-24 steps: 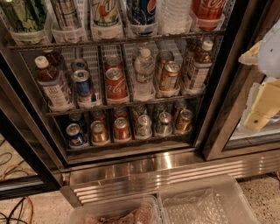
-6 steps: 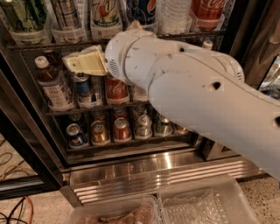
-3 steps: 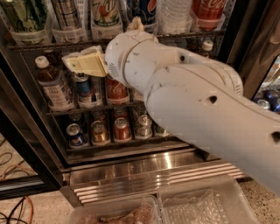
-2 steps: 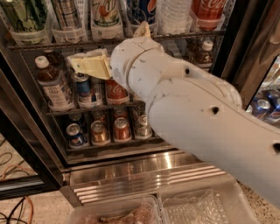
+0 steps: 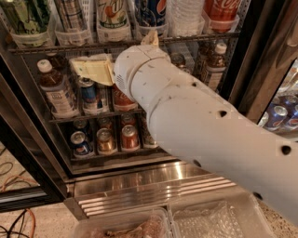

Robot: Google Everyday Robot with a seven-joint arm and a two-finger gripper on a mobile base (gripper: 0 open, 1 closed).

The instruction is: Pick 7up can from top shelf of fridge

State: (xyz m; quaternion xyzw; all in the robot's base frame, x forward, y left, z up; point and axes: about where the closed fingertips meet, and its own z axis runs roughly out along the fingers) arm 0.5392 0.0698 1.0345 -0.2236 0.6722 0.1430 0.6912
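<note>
- Claw [image 5: 93,69] at the left end of the white arm [image 5: 200,130], in front of the middle rack, just below the top shelf [image 5: 51,47] rail.
- Claw apart or together: cannot tell.
- 7up can [image 5: 112,16] upright on the fridge [image 5: 149,183] top shelf, left of the Pepsi can [image 5: 152,10], above the claw, not touched.

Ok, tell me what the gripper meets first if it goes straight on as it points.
The gripper sits below the top shelf rail, pointing left in the picture. First in line looks like the white-capped brown bottle, not the 7up can above, though depth is unclear.
</note>
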